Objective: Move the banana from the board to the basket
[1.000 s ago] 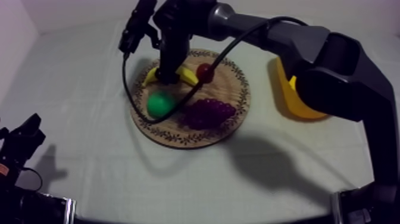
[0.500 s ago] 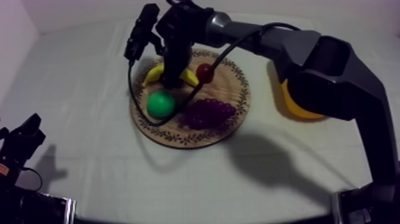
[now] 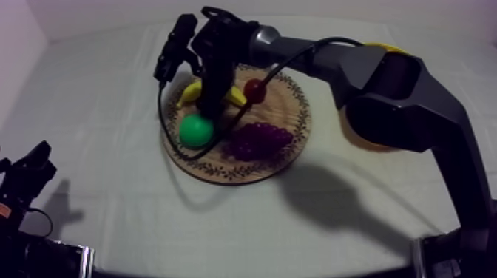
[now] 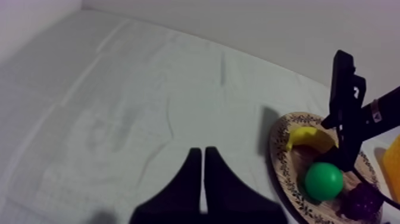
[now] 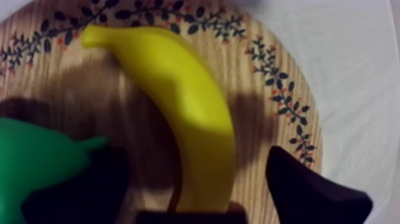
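step: grasp phase, pick not made yet. right hand (image 5: 178, 176) is down over the wooden board (image 3: 285, 103), fingers spread, one each side of the banana (image 5: 172, 89). no pinch visible from the right wrist view.

banana lies flat on the board at about 11 o'clock of it in the top view, running lengthwise between the fingers, its near end right up at the palm. pear (image 3: 197, 130) sits just beside it at the board's 8 o'clock, close to one finger. small red fruit (image 3: 255, 90) is at 1 o'clock, grapes (image 3: 257, 140) at 5 o'clock.

next, as a guess: close on the banana's mid-body, lift straight up to miss the pear, then carry toward 3 o'clock to the yellow basket (image 3: 356, 137), which is partly behind the arm.

left hand (image 4: 202, 173) is pressed together, parked off the board over the surface (image 3: 111, 89).
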Robot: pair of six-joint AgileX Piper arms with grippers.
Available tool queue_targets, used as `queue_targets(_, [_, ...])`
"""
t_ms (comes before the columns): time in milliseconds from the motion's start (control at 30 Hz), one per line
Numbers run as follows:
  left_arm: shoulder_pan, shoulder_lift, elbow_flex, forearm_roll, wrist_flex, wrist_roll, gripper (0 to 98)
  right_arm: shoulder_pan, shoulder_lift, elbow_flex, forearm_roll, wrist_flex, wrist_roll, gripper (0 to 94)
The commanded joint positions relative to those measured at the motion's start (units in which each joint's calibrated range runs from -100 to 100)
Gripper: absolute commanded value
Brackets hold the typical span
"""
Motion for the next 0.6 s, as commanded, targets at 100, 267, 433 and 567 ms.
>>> queue_targets(100, [0.0, 0.0, 0.0, -0.02, 0.0, 0.0, 0.1, 0.2, 0.6, -1.5, -0.4, 0.0, 0.4, 57.6])
queue_targets(267, [0.0, 0.0, 0.0, -0.02, 0.0, 0.0, 0.1, 0.6, 1.3, -3.6, -1.5, 0.5, 1.3, 47.4])
queue_targets(433, [0.0, 0.0, 0.0, -0.02, 0.0, 0.0, 0.1, 0.9, 1.9, -4.4, -2.4, 0.6, 2.2, 38.6])
queue_targets(567, [0.0, 0.0, 0.0, -0.02, 0.0, 0.0, 0.1, 1.0, 2.5, -4.4, -2.5, 0.4, 2.6, 34.3])
